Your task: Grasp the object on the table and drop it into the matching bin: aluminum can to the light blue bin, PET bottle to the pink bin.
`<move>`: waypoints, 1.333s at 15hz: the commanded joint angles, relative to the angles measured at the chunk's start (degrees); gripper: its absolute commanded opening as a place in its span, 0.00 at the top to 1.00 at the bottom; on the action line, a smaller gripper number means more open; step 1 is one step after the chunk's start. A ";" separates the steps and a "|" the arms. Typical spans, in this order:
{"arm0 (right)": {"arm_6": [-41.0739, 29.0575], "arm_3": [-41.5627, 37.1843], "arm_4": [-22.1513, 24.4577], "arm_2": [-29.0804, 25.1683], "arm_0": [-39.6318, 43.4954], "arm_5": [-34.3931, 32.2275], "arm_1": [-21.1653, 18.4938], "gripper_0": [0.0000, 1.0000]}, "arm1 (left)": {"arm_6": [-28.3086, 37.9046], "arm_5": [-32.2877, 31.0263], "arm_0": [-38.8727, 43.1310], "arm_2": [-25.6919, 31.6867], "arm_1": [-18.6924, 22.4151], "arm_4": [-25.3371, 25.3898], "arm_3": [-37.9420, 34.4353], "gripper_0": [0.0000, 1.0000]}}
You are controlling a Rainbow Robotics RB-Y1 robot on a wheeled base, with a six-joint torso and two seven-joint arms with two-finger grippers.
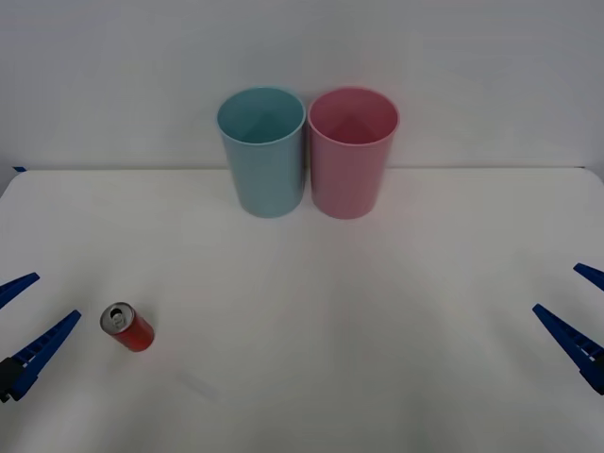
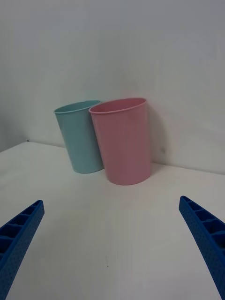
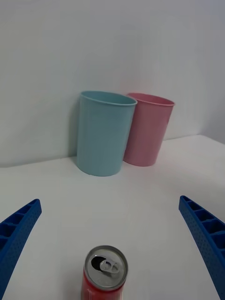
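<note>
Aluminum can (image 1: 127, 328) upright just beside your left pincer (image 1: 26, 326), spread wide — light, thin-walled, slick; take mid-body, squeeze gently. Right pincer (image 1: 574, 316) wide, idle.

The can (image 1: 127, 328) lies on the table (image 1: 377, 330) near its front left, just beside the left gripper (image 1: 19, 316); the right gripper (image 1: 580, 307) sits far right. Two bins stand side by side at the back, touching or nearly so; the light blue bin (image 1: 262, 151) left of the pink bin (image 1: 352, 151).
</note>
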 commanded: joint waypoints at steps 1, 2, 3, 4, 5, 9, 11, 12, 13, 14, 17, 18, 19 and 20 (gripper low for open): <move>0.00 0.00 0.00 0.00 0.00 0.00 0.00 0.00 | -0.68 0.19 1.94 0.43 0.83 0.01 0.41 0.00; 0.00 0.00 0.00 0.00 0.00 0.00 0.00 0.00 | -1.03 0.37 2.73 0.52 0.83 0.01 0.41 0.00; 0.00 0.00 0.00 0.00 0.00 0.00 0.00 0.00 | -1.38 0.55 3.52 0.60 0.92 0.01 0.41 0.00; 0.00 0.00 0.00 0.00 0.00 0.00 0.00 0.00 | -1.82 0.72 4.49 0.52 0.92 -0.07 0.41 0.00; 0.00 0.00 0.00 0.00 0.00 0.00 0.00 0.00 | -2.52 0.90 5.45 0.43 0.92 -0.34 0.41 0.00; 0.00 0.00 0.00 0.00 0.00 0.00 0.00 0.00 | -8.76 2.04 8.35 0.25 0.92 -1.48 1.29 0.00; 0.00 0.00 0.00 0.00 0.00 0.00 0.00 0.00 | -12.10 2.65 9.32 -0.01 0.92 -2.10 2.70 0.00; 0.00 0.00 0.00 0.00 0.00 0.00 0.00 0.00 | -13.16 2.74 9.50 -0.27 0.92 -2.10 3.75 0.00; 0.00 0.00 0.00 0.00 0.00 0.00 0.00 0.00 | -13.33 2.83 9.41 -0.89 0.92 -2.10 5.07 0.00; 0.00 0.00 0.00 0.00 0.00 0.00 0.00 0.00 | -13.51 3.18 9.41 -1.51 0.83 -1.92 5.95 0.00; 0.00 0.00 0.00 0.00 0.00 0.00 0.00 0.00 | -13.69 6.43 10.20 -4.14 0.92 -0.16 6.56 0.00; 0.00 0.00 0.00 0.00 0.00 0.00 0.00 0.00 | -13.77 7.49 10.46 -4.84 0.92 0.28 6.56 0.00; 0.00 0.00 0.00 0.00 0.00 0.00 0.00 0.00 | -13.86 8.28 10.55 -5.64 0.92 0.98 6.91 0.00; 0.00 0.00 0.00 0.00 0.00 0.00 0.00 0.00 | -13.95 8.72 10.46 -6.34 0.83 1.68 7.53 0.00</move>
